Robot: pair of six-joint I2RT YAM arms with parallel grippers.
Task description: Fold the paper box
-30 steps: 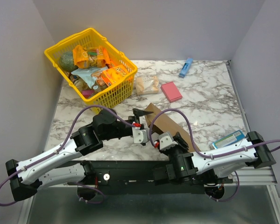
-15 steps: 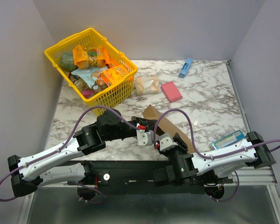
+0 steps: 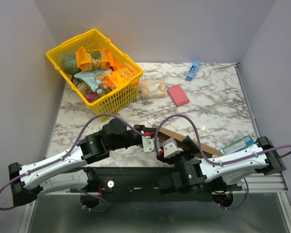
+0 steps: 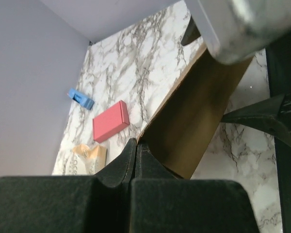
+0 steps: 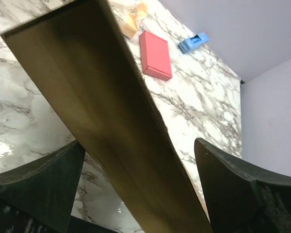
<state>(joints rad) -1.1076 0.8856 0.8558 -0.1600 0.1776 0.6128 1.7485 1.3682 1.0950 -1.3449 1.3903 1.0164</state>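
Note:
The paper box (image 3: 194, 141) is a flat brown cardboard sheet, seen almost edge-on near the table's front edge between the two arms. My left gripper (image 3: 149, 134) is at its left end. In the left wrist view that gripper (image 4: 135, 148) is shut, with the paper box's (image 4: 194, 111) corner pinched between its fingers. My right gripper (image 3: 177, 145) straddles the sheet further right. In the right wrist view the paper box (image 5: 106, 111) passes between the wide-apart fingers (image 5: 43, 179) of this open gripper (image 5: 138, 182), touching neither.
A yellow basket (image 3: 131, 90) full of groceries stands at the back left. A wrapped snack (image 3: 153, 88), a pink box (image 3: 178, 94) and a blue item (image 3: 193, 70) lie behind the sheet. A teal packet (image 3: 236, 144) sits at the front right.
My left gripper has shut on the cardboard's corner. My right gripper has opened and let go. The sheet has dropped from a raised tilt to lie lower and longer toward the right.

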